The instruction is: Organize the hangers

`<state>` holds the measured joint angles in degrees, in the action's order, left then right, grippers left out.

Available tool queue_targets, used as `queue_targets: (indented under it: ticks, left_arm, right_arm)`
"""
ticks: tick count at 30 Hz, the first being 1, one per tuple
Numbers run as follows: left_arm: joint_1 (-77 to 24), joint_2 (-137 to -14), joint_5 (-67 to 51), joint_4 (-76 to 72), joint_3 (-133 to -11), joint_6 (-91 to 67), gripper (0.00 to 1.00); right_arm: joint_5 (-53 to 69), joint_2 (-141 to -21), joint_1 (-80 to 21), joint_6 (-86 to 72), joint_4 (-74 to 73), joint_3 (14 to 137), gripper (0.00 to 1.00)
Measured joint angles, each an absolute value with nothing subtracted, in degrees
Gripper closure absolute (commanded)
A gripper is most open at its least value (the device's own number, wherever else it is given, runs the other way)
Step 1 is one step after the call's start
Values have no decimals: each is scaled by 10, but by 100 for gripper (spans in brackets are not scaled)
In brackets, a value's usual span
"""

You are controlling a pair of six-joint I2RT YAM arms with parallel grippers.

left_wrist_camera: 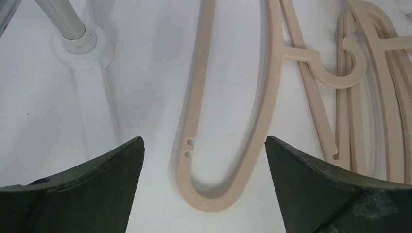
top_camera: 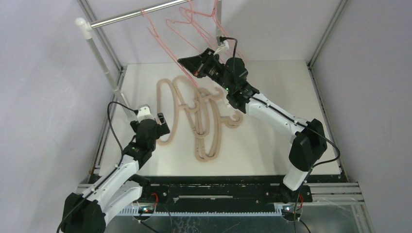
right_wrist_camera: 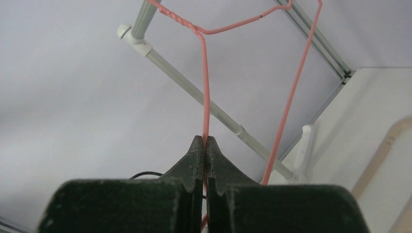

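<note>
Nearest to us, close to the left edge of the table (top_camera: 286, 87) and toward its near-left corner, the left gripper (top_camera: 162, 124) hangs low with its jaws spread wide and nothing between them. In its wrist view we see the two dark fingers (left_wrist_camera: 104, 182) framing the rounded end of one beige hanger (left_wrist_camera: 228, 145). That hanger lies flat on the white surface, and neither finger is touching it.

Moving farther in, the rest of the beige hangers (top_camera: 206, 116) lie in an overlapping heap about the middle of the table. Their loops and hooks are tangled, so we cannot count them reliably.

Beyond the heap, toward the far edge, the right gripper (top_camera: 186, 61) is raised well above the table. Its jaws are pinched tight on a pink wire hanger (right_wrist_camera: 205, 87), gripping one thin straight run of the wire. From there the wire climbs to a twisted neck near the rail (top_camera: 131, 16).

Farthest away, the silver rail crosses above the far-left corner, carried by a white post (top_camera: 99, 53) that stands by the left edge. More pink wire hangers (top_camera: 194, 22) dangle from it. From above, the held hanger's hook appears looped over the rail, though we cannot tell for sure.
</note>
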<state>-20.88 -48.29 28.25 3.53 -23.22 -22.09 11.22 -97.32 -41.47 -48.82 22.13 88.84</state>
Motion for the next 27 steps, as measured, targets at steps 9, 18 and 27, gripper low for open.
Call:
queue_targets:
  ticks: [9,18,27]
  left_arm:
    - [-209,-488,278,22,-232,-221,0]
    - [-209,-503,276,18,-232,-221,0]
    - [-209,-502,276,18,-232,-221,0]
  right_arm:
    - [117,-982,-404,-503,275,890,100]
    - [119,-991,-384,-517,297,907,100]
    - [92,-1036,-362,-549,300,940,100]
